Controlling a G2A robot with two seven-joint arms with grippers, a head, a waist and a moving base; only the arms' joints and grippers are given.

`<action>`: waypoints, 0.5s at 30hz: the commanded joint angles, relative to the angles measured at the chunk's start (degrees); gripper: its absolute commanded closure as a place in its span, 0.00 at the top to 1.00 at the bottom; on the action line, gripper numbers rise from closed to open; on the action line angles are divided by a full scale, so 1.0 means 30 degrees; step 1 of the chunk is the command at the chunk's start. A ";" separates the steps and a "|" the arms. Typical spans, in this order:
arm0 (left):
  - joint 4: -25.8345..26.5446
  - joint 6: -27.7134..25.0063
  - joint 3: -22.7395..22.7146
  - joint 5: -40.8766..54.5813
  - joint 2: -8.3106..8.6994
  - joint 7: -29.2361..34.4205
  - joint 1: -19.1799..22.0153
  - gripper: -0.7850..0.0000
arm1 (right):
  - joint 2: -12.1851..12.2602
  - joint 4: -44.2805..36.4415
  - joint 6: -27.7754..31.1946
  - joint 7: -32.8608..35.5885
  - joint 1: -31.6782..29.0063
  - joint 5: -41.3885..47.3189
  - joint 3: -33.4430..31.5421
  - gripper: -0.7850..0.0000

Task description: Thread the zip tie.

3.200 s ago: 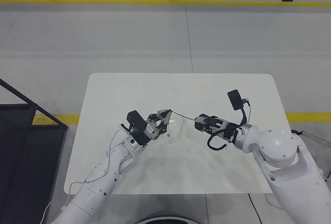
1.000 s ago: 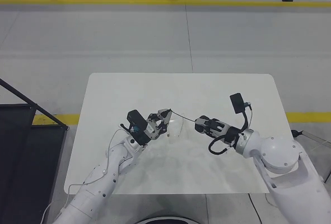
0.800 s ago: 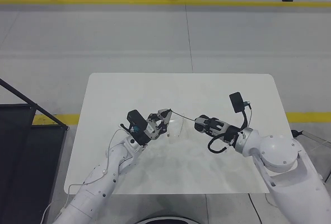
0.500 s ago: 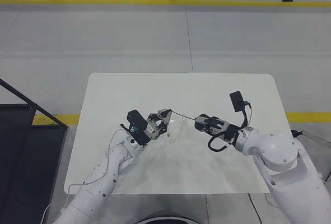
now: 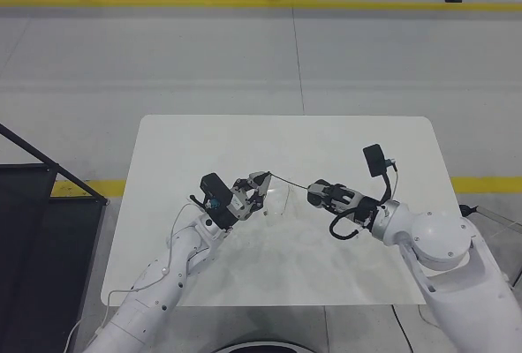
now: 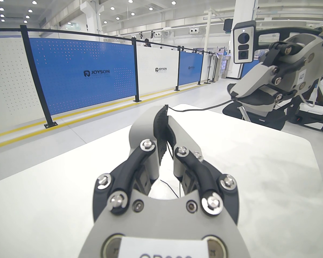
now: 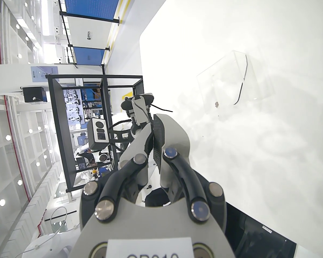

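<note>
1. One zip tie (image 5: 287,182) was held above the middle of the one white table (image 5: 358,256), stretched between two hands.
2. The left hand (image 5: 261,179) was clamped on its left end.
3. The right hand (image 5: 313,189) was closed on its right end.
4. One clear plastic piece (image 5: 279,206) was seen on the table below the strand.

Bright ceiling lamps (image 6: 113,8) wash the white table (image 5: 199,150) evenly, while wrist views bend at edges.

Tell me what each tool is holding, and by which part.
Both hold the same black zip tie, stretched between them above the table. The left tool pinches one end and the right tool pinches the other.
</note>
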State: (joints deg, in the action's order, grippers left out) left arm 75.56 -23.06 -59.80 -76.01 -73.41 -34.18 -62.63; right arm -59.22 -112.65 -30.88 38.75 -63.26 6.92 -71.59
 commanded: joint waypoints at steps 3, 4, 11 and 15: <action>0.0000 0.0000 0.0000 0.0000 0.0000 0.0000 0.0000 0.00 | -0.0020 0.0111 -0.0094 -0.0003 0.0137 -0.0054 0.0153 0.00; 0.0000 0.0000 0.0000 0.0000 0.0000 0.0000 0.0000 0.00 | -0.0022 0.0125 -0.0112 0.0009 0.0169 -0.0077 0.0178 0.00; 0.0000 0.0000 0.0000 0.0000 0.0000 0.0000 0.0000 0.00 | -0.0045 0.0188 -0.0178 0.0002 0.0331 -0.0049 0.0280 0.00; 0.0000 0.0000 0.0000 0.0000 0.0000 0.0000 0.0000 0.00 | -0.0092 0.0210 0.0112 -0.0301 0.0373 0.0181 0.0281 0.00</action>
State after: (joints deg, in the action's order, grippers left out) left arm 75.56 -23.06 -59.80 -76.01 -73.41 -34.18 -62.63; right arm -59.46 -112.01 -30.88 38.23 -62.12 7.30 -70.73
